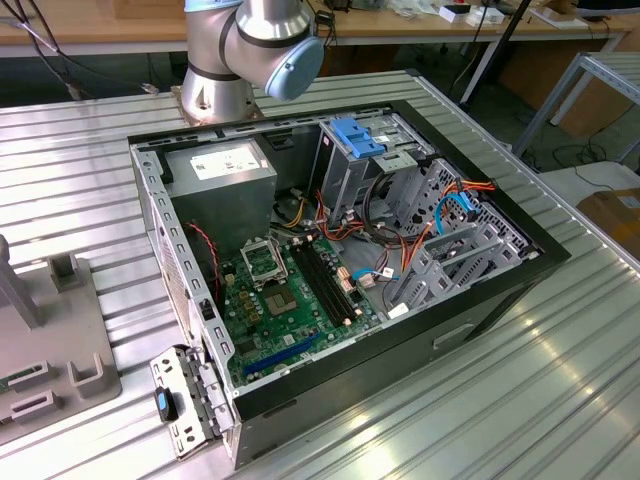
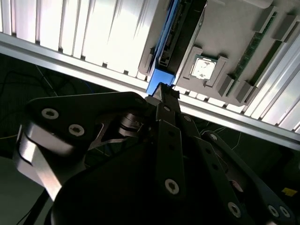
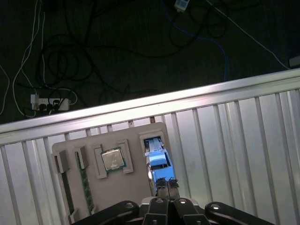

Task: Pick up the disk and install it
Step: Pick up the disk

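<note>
the exterior view is evenly bright, with soft sheen on the ribbed table [image 1: 520, 400]. in the second wrist view its slats [image 2: 108, 33] glare white and the near gripper [image 2: 164, 93] is dark, blurred.

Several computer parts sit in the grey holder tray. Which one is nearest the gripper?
The disk, with blue rails, standing on edge directly at the gripper; the square processor chip and green memory stick lie farther along.

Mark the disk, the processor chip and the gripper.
the disk [image 3: 160, 166], first wrist view, on its blue carrier rail.
the processor chip [image 3: 114, 159], first wrist view, middle of its metal lid.
the gripper [image 3: 167, 183], first wrist view, midway between its shut fingers.
</note>
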Controlling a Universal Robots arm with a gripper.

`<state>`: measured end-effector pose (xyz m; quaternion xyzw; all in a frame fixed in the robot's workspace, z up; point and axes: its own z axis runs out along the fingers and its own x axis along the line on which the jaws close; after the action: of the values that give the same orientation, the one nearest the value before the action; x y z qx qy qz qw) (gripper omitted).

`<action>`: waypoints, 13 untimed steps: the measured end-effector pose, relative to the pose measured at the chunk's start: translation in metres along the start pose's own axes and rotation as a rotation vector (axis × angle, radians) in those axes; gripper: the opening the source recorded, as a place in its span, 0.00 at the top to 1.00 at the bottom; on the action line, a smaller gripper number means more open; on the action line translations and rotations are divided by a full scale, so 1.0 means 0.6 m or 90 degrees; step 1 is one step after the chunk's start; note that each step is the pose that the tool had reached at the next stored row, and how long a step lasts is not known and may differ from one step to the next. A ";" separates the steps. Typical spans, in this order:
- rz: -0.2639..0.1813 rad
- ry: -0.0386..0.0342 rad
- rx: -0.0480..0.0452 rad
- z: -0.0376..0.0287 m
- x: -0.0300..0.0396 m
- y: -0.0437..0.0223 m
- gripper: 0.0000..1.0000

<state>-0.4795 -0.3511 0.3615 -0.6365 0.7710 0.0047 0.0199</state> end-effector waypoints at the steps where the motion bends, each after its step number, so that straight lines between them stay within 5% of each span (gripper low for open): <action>1: 0.000 0.0000 0.0000 0.000 0.000 0.000 0.89; 8: -0.001 0.0000 -0.0002 0.000 0.000 -0.002 0.89; 13: -0.011 0.0015 -0.0062 0.002 -0.001 -0.004 0.89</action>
<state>-0.4770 -0.3510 0.3604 -0.6432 0.7655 0.0075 0.0159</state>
